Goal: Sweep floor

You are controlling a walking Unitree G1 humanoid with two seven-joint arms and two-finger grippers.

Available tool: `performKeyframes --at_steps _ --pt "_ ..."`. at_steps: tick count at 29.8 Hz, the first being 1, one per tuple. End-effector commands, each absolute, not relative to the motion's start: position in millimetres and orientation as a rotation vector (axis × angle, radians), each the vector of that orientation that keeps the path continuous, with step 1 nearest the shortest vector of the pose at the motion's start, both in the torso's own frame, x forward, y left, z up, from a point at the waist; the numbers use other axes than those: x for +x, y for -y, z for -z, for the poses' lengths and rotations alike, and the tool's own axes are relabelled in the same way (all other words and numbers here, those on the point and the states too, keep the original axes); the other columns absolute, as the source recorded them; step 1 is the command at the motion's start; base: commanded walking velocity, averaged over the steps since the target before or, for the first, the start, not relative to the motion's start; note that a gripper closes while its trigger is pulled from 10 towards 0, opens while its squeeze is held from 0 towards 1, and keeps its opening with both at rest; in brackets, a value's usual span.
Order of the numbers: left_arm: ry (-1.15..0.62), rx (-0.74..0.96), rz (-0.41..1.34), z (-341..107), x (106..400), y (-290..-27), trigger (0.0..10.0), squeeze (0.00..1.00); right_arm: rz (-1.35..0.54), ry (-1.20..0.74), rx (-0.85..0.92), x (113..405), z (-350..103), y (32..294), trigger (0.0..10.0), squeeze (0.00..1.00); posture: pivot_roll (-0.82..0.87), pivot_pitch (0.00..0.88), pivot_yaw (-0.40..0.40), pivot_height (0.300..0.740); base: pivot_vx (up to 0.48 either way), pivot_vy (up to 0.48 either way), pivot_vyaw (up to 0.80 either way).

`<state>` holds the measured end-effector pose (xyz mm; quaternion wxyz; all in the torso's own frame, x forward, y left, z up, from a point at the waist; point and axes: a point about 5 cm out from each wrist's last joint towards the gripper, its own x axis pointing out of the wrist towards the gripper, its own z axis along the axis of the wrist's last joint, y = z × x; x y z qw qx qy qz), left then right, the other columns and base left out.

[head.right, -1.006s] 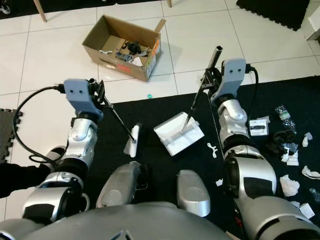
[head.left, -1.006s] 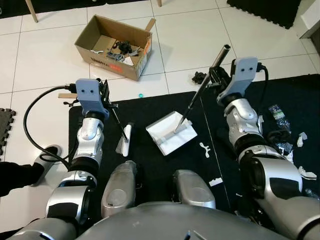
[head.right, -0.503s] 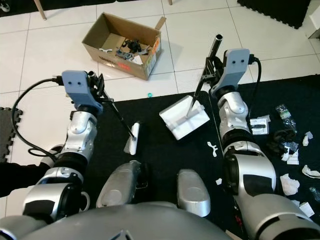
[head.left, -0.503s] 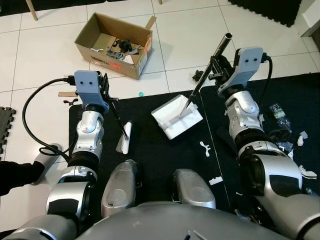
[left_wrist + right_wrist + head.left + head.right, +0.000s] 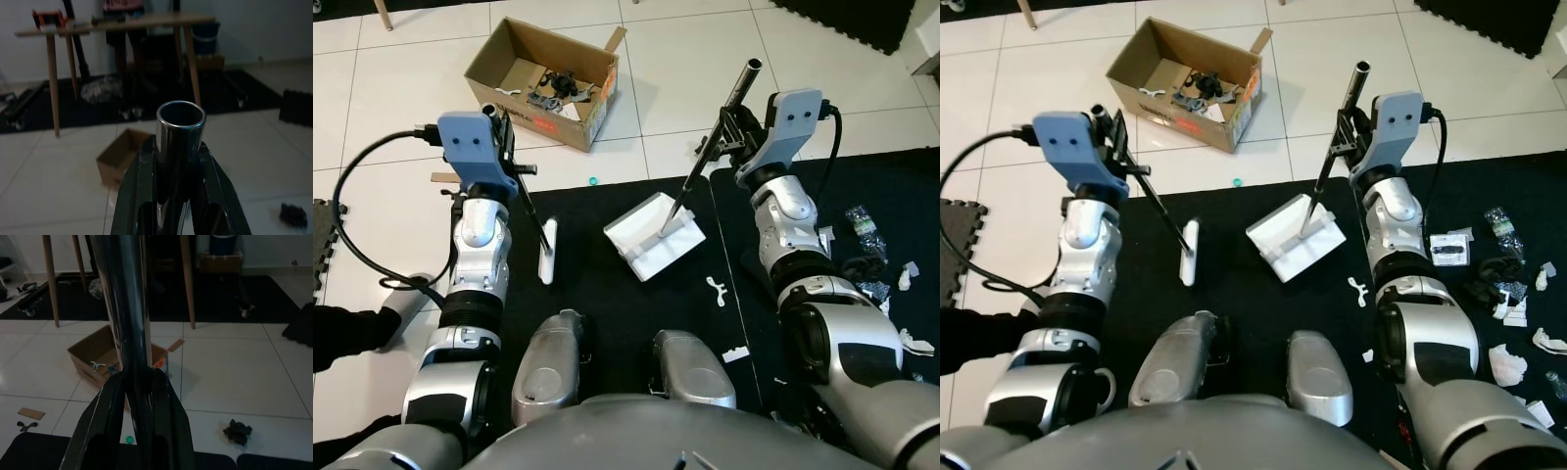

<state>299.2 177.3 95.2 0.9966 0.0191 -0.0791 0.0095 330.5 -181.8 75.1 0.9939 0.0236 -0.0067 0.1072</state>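
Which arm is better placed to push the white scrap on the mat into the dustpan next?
Left: its end effector holds the brush beside the dustpan; the right end effector steadies the dustpan near the white scrap.

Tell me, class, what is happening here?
A humanoid robot is sweeping. Its left gripper is shut on the handle of a white brush, whose head is just above the black mat. Its right gripper is shut on the handle of a white dustpan, set on the mat beside the brush. Litter lies to the robot's right, and a cardboard box stands ahead.
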Motion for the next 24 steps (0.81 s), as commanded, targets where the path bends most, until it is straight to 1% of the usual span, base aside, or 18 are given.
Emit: performKeyframes --at_steps 1,5,9,14,15,16,18,21,22,24 --pt "0.240 0.062 -0.015 -118 304 -181 10.0 0.00 -0.226 0.117 0.023 337 -95 180 10.0 0.00 0.05 0.000 0.019 0.740 0.000 0.000 0.00" --pt "0.289 0.065 -0.007 -135 307 -180 10.0 0.00 -0.231 0.182 0.012 341 -110 178 10.0 0.00 0.04 0.000 0.023 0.740 0.000 0.000 0.00" --pt "0.343 0.073 -0.007 -155 310 -182 10.0 0.00 -0.221 0.291 0.001 349 -137 177 10.0 0.00 0.04 0.000 0.027 0.740 0.000 0.000 0.00" --pt "0.368 0.130 -0.011 -159 303 -184 10.0 0.00 -0.206 0.322 -0.005 347 -142 180 10.0 0.00 0.05 0.000 0.028 0.740 0.000 0.000 0.00" --pt "0.362 0.121 -0.017 -157 296 -185 10.0 0.00 -0.201 0.330 -0.008 342 -141 182 10.0 0.00 0.05 0.000 0.029 0.740 0.000 0.000 0.00" --pt "0.362 0.121 -0.017 -157 296 -185 10.0 0.00 -0.201 0.330 -0.008 342 -141 182 10.0 0.00 0.05 0.000 0.029 0.740 0.000 0.000 0.00" --pt "0.346 0.089 -0.036 -156 279 -188 10.0 0.00 -0.184 0.353 -0.010 331 -143 188 10.0 0.00 0.05 0.000 0.031 0.740 0.000 0.000 0.00" --pt "0.342 0.081 -0.041 -157 273 -188 10.0 0.00 -0.178 0.364 -0.010 326 -146 191 10.0 0.00 0.05 0.000 0.033 0.740 0.000 0.000 0.00" --pt "0.344 0.079 -0.040 -162 266 -188 10.0 0.00 -0.176 0.386 -0.011 320 -152 191 10.0 0.00 0.05 0.000 0.033 0.740 0.000 0.000 0.00" --pt "0.357 0.079 -0.041 -168 264 -188 10.0 0.00 -0.182 0.404 -0.011 316 -158 189 10.0 0.00 0.05 0.000 0.033 0.740 0.000 0.000 0.00"
